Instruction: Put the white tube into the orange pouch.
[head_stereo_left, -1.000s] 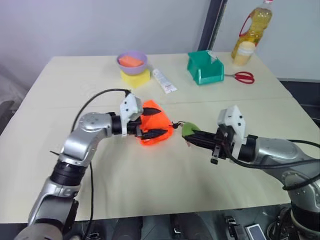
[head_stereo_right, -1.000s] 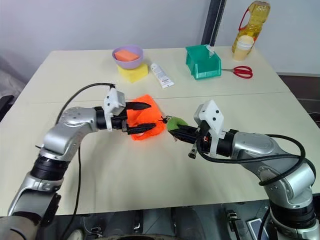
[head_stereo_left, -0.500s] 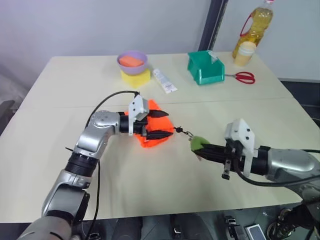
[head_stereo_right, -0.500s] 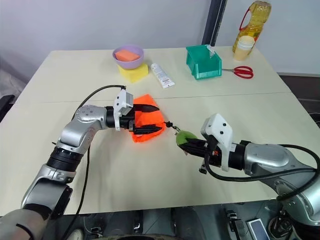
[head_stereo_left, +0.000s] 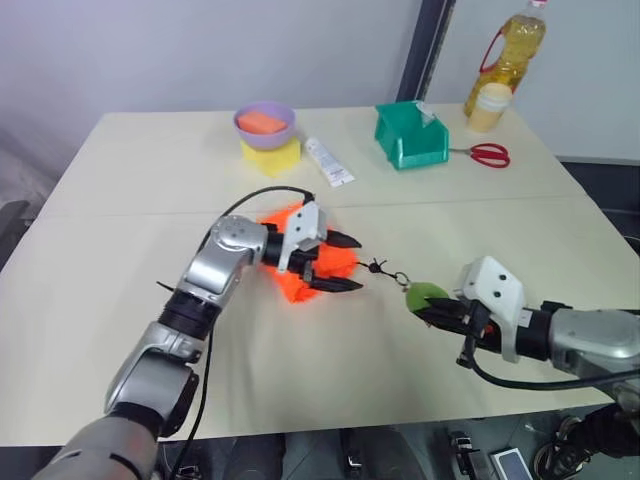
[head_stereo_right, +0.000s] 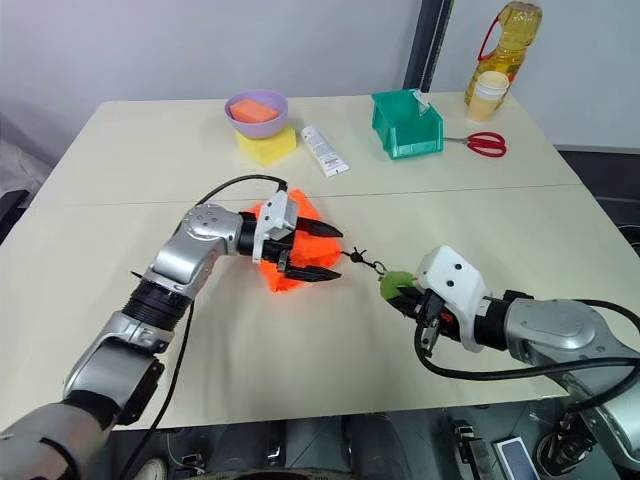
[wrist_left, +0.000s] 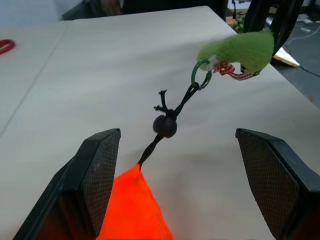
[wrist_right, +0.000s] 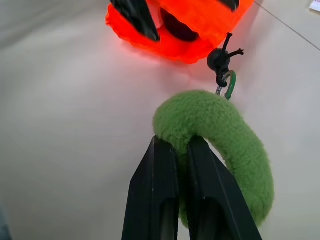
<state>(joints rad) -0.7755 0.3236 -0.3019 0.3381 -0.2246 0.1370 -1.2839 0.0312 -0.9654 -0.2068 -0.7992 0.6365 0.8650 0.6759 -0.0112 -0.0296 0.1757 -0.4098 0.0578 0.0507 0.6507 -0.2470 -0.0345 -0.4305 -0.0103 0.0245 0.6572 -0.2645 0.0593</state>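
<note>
The orange pouch (head_stereo_left: 297, 268) lies bunched on the table's middle. My left gripper (head_stereo_left: 351, 264) is open, its fingers either side of the pouch's corded end; the orange corner (wrist_left: 134, 210) sits between the pads without being clamped. A black cord with a round toggle (wrist_left: 165, 126) runs taut from the pouch to a small green ring (wrist_left: 201, 75) and a fuzzy green disc (head_stereo_left: 425, 296). My right gripper (wrist_right: 172, 145) is shut on that green disc (wrist_right: 220, 140), off to the pouch's right and nearer the front edge. The white tube is in view.
At the back stand a purple bowl (head_stereo_left: 265, 122) holding an orange block on a yellow sponge (head_stereo_left: 272, 156), a flat white squeeze tube (head_stereo_left: 328, 162), a green bin (head_stereo_left: 411, 136), red scissors (head_stereo_left: 488, 154), an oil bottle (head_stereo_left: 511, 52) and a jar (head_stereo_left: 489, 106).
My right gripper has drawn the green disc rightward and toward the front edge, stretching the cord. The left gripper slid right along the pouch, still open.
</note>
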